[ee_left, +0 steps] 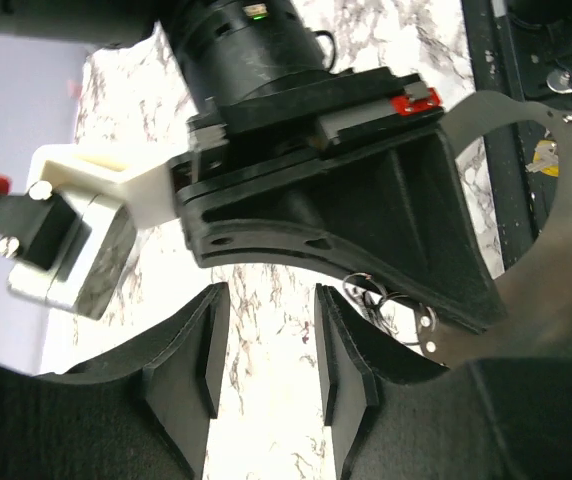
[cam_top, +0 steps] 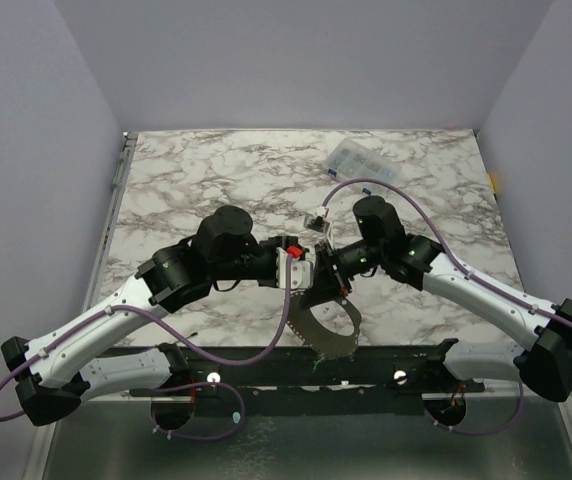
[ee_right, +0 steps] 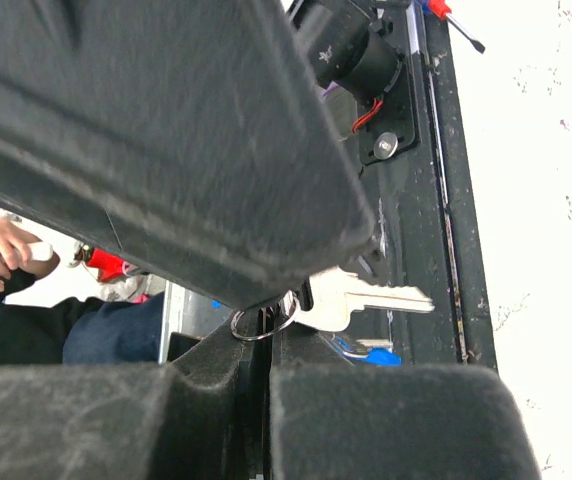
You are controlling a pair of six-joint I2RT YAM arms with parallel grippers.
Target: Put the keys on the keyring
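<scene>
My right hand (ee_right: 263, 345) is clenched on a thin wire ring (ee_right: 238, 328) carrying a silver key (ee_right: 366, 298); the grey keyring (ee_left: 566, 280) hangs just beneath it. My left hand (ee_left: 266, 340), released, faces it closely.

Right end effector (ee_right: 259, 362) pinched shut on small wire ring (ee_right: 262, 338), silver key (ee_right: 366, 298) just beside it
</scene>
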